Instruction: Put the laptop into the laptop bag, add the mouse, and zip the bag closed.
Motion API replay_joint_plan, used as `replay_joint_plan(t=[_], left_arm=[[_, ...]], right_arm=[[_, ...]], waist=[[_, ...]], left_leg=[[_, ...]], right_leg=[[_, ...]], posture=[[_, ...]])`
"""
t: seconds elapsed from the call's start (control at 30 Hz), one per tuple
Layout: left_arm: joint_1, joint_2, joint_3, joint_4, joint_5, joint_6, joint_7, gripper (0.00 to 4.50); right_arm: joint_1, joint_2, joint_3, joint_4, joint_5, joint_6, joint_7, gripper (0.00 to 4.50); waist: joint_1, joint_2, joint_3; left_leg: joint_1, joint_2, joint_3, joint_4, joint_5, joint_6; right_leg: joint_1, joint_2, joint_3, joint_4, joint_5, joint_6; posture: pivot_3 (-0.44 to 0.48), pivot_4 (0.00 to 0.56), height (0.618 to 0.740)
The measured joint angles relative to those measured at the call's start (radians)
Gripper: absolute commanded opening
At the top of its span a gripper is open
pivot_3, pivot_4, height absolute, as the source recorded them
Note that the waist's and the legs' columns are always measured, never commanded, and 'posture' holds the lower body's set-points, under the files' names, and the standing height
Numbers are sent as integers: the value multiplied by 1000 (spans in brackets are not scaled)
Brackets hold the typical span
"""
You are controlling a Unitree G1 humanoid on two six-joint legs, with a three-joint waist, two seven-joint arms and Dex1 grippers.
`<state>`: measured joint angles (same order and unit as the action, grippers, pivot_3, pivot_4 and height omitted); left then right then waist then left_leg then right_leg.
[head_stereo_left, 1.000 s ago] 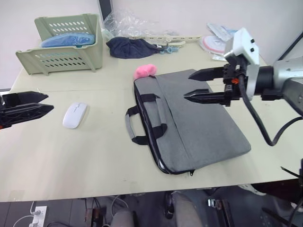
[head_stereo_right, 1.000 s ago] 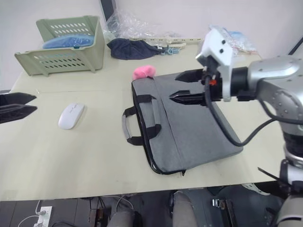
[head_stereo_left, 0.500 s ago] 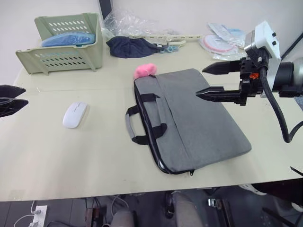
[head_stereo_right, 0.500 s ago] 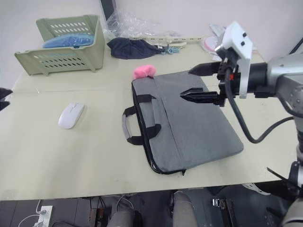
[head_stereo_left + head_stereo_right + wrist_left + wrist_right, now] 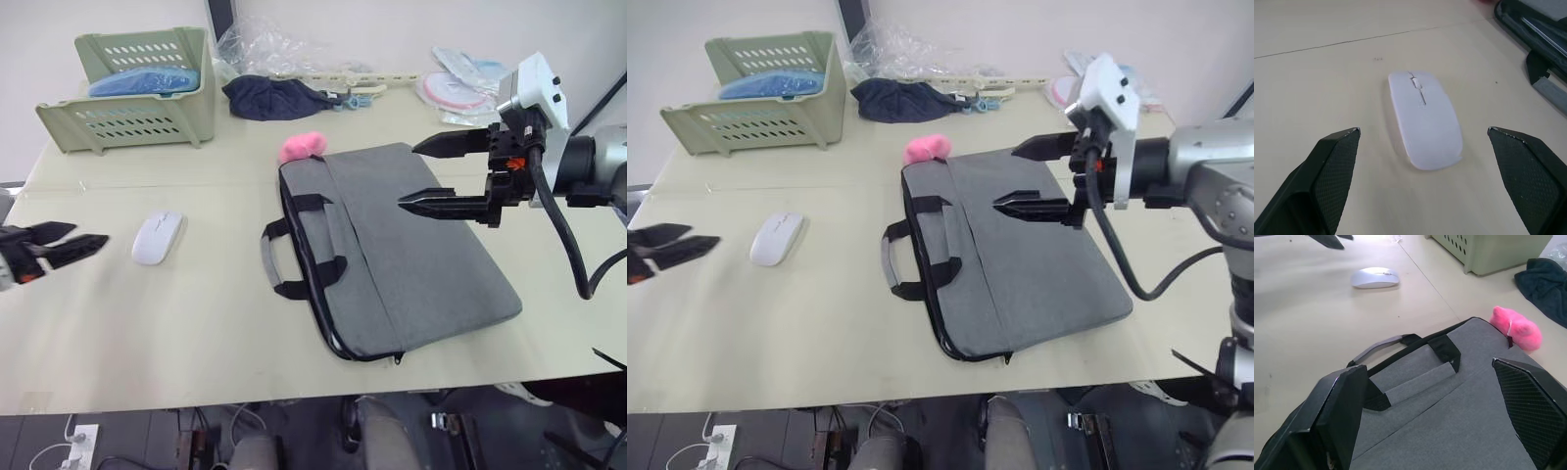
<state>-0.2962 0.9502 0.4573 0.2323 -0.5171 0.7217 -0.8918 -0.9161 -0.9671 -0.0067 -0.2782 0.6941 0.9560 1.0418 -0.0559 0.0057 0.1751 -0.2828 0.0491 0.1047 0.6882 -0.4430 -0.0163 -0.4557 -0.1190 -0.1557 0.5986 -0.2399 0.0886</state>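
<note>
— Where was the mouse (image 5: pixel 157 238)?

— It lay on the pale surface (image 5: pixel 196 333) at the left of the head view, flat, well apart from the laptop bag (image 5: pixel 411 255) and nothing touching it. The left gripper (image 5: pixel 73 242) sat at the far left edge of the frame, near the mouse but short of it, its fingers (image 5: pixel 1334 166) spread wide and empty. In the left wrist view the mouse showed between the two fingertips and beyond them.

— And the bag?

— The grey bag lay flat in the middle of the frame, its black handles (image 5: pixel 294 250) on the side toward the mouse. Along the open edge by the handles a thin silver strip showed in the left wrist view; whether that was the laptop could not be told.

— The other arm?

— The right gripper (image 5: pixel 431 176) hung above the right half of the bag, pointing toward the left of the frame, its fingers (image 5: pixel 446 203) well parted and holding nothing.

— Anything else on the surface?

— A pink plush toy (image 5: pixel 301 147) touched the bag's far corner. A green basket (image 5: pixel 132 93) with something blue in it stood in the upper left, a dark cloth (image 5: pixel 269 98) lay at upper centre, and clear plastic wrap (image 5: pixel 265 49) sat behind that.
</note>
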Motion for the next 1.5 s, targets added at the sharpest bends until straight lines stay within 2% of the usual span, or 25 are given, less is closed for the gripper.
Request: replay_joint_plan(t=[0.07, 0.27, 0.57, 0.8, 0.97, 1.2, 1.5], left_arm=[[48, -92, -14, -65, -15, 15, 39, 4500], [71, -125, 7, -185, -31, 51, 132, 4500], [76, -127, 39, -178, -26, 20, 190, 4500], [57, -179, 45, -161, -17, -46, 249, 4500], [63, -206, 27, -161, -7, -69, 258, 4500], [63, -271, -8, -88, 55, -187, 298, 4500], [35, -295, -33, -17, 84, -271, 321, 4500]], right_arm=[[2, 8, 0, -12, 1, 7, -9, 4471], [4, 22, 0, -34, 9, 28, -34, 4471], [3, 36, 0, -35, 21, 51, -60, 4471], [3, 38, 0, -40, 30, 54, -69, 4471], [3, 38, 0, -46, 34, 55, -73, 4471], [4, 42, -1, -53, 41, 56, -89, 4471], [14, 53, -1, -51, 41, 56, -103, 4471]], waist=[[-2, -2, 0], [3, -4, -1], [9, -4, -1], [19, -4, -1], [22, -4, -1], [25, -4, -1], [26, -4, -1]], left_leg=[[-1, 0, 0, 2, 0, 0], [-1, 1, -1, 8, 0, 0], [-1, 1, -1, 8, 0, 0], [-1, 1, -1, 9, 0, 0], [-1, 1, -1, 9, 0, 0], [-1, 1, -1, 9, 0, 0], [-1, 1, -1, 9, 0, 0]], right_leg=[[-1, 0, 0, 1, 0, 0], [0, -1, 1, 5, 1, -2], [0, -1, 0, 5, 1, -2], [0, -1, 0, 5, 1, -2], [0, -1, 0, 5, 1, -2], [0, -1, 0, 5, 1, -2], [0, -1, 0, 5, 1, -2]], posture=[[0, 150, 740], [0, 150, 740], [0, 150, 740], [0, 150, 740], [0, 150, 740], [0, 150, 740], [0, 150, 740]])
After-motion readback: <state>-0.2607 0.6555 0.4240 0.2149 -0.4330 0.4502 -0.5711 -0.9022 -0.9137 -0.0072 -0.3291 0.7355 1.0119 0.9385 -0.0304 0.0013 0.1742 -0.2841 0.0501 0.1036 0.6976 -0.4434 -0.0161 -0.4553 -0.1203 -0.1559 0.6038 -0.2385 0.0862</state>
